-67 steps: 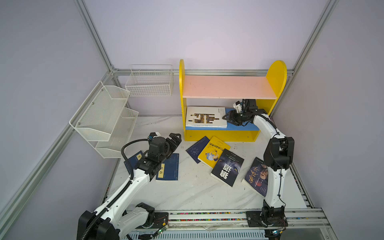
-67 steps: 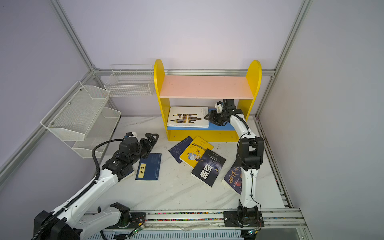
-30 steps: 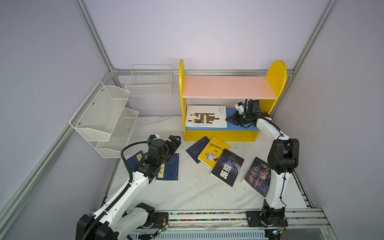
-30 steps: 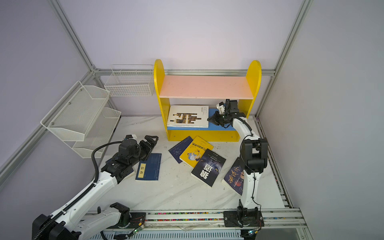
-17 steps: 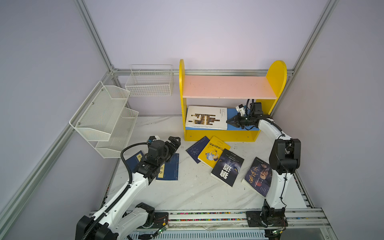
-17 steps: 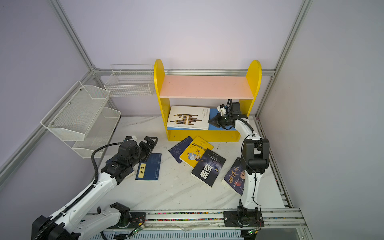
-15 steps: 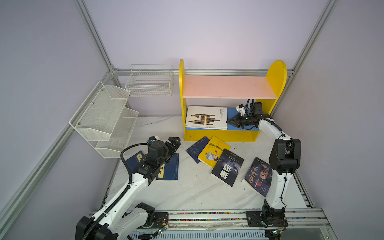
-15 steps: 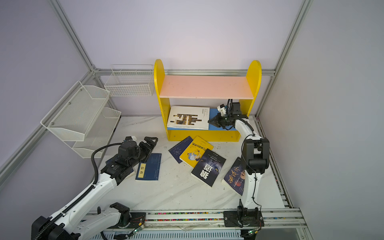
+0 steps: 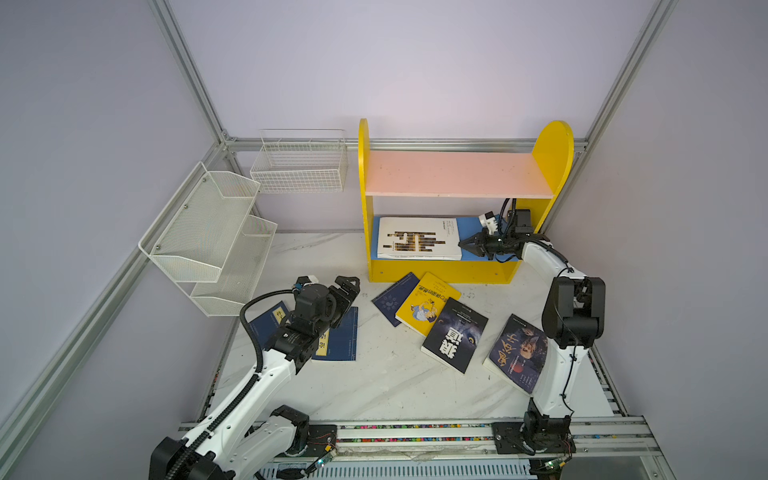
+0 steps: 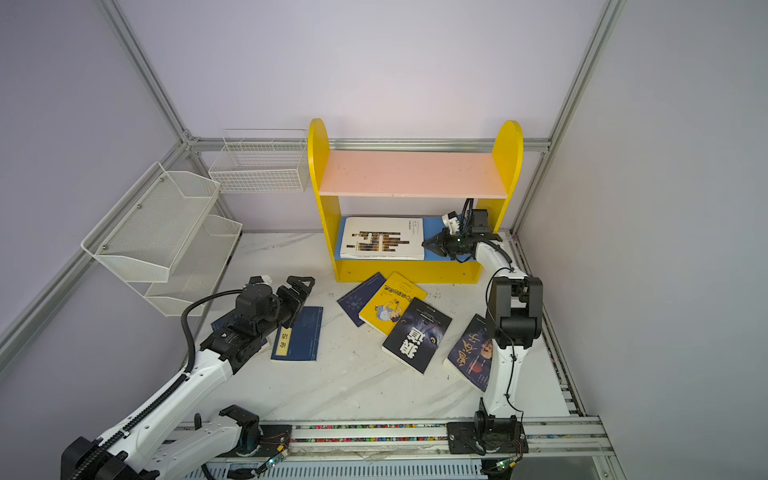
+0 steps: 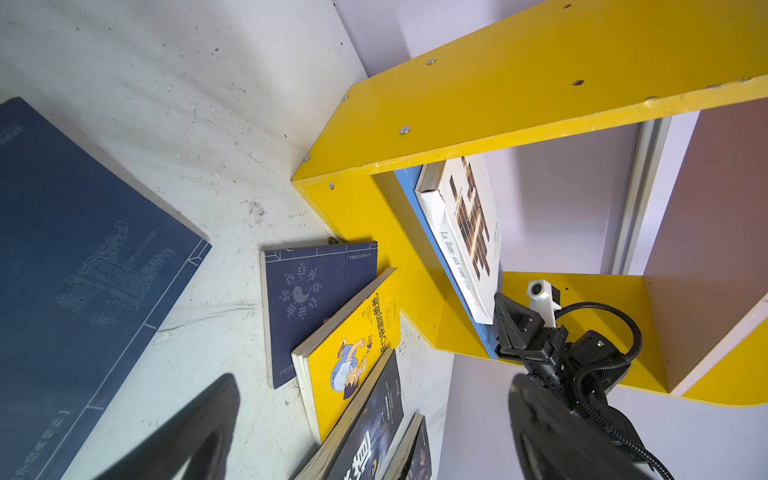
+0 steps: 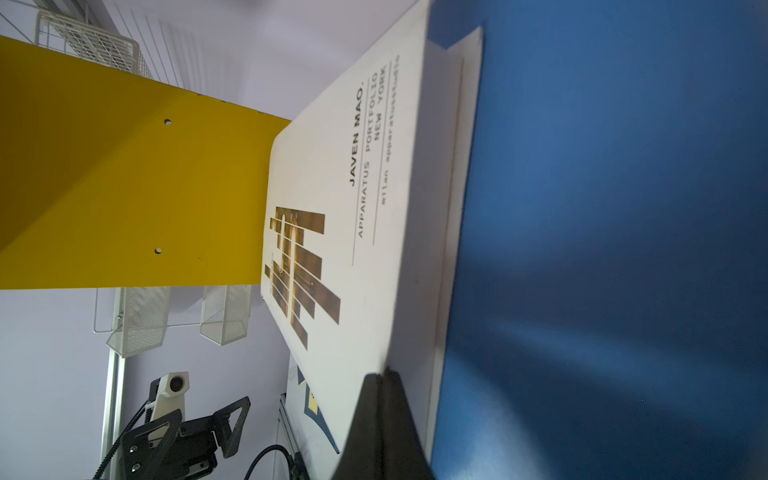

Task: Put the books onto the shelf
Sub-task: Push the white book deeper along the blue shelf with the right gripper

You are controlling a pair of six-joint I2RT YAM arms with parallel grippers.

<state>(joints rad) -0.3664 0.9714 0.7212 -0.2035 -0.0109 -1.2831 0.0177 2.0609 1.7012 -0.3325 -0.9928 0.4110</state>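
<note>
Right fingers (image 9: 471, 245) retreated, closed at white book (image 9: 417, 239), left fingers (image 9: 348, 283) wide

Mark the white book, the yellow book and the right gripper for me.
white book (image 9: 417, 239): a top view, middle of its cover.
yellow book (image 9: 426, 303): a top view, middle of its cover.
right gripper (image 9: 462, 245): a top view, tips of its shut fingers.

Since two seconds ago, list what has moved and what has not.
The right gripper drew back slightly rightward along the blue lower board; its shut tips now sit at the white book's right edge. The left gripper, open, sank a little toward the navy book. No grasp or release shows. The white book, the yellow book with those around it, and the shelf stayed put.
</note>
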